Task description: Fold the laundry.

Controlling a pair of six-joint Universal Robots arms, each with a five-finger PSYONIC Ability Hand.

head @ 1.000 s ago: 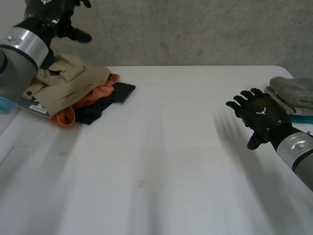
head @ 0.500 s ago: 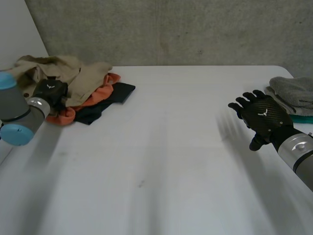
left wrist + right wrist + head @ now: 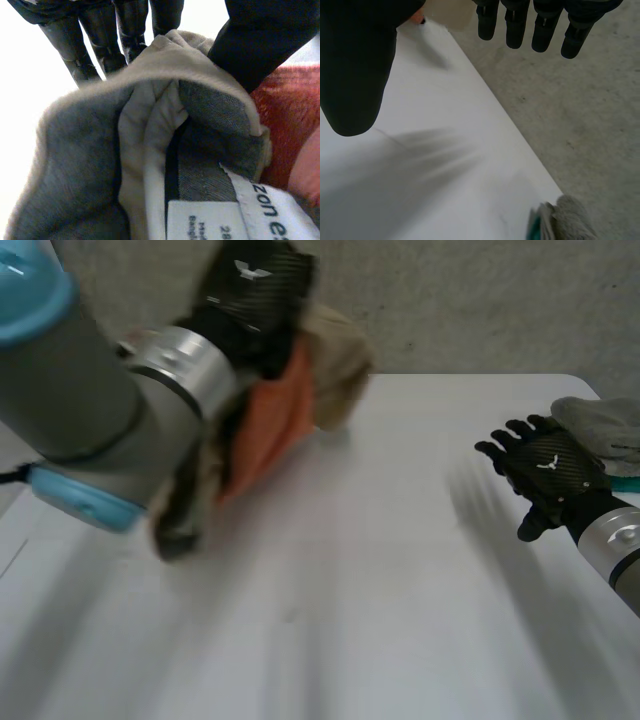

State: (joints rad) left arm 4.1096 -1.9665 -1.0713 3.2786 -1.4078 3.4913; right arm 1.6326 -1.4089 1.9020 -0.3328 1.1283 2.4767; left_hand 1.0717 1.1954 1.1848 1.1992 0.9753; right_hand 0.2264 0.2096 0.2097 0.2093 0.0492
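Left hand (image 3: 255,290), eleven o'clock, pinched the seemingly limp tan garment (image 3: 150,125) beside its label (image 3: 200,220); right hand's (image 3: 548,475) fingers were spread.

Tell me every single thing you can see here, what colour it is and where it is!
tan garment: one, beige, held up above the table
orange garment: one, orange, hanging bunched with the tan one
black garment: one, black, hidden behind the bunch
grey cloth: one, grey, at the table's right edge
teal cloth: one, teal, under the grey cloth
table: one, white
left hand: black, pinching the tan garment
right hand: black, open, over the table near the grey cloth
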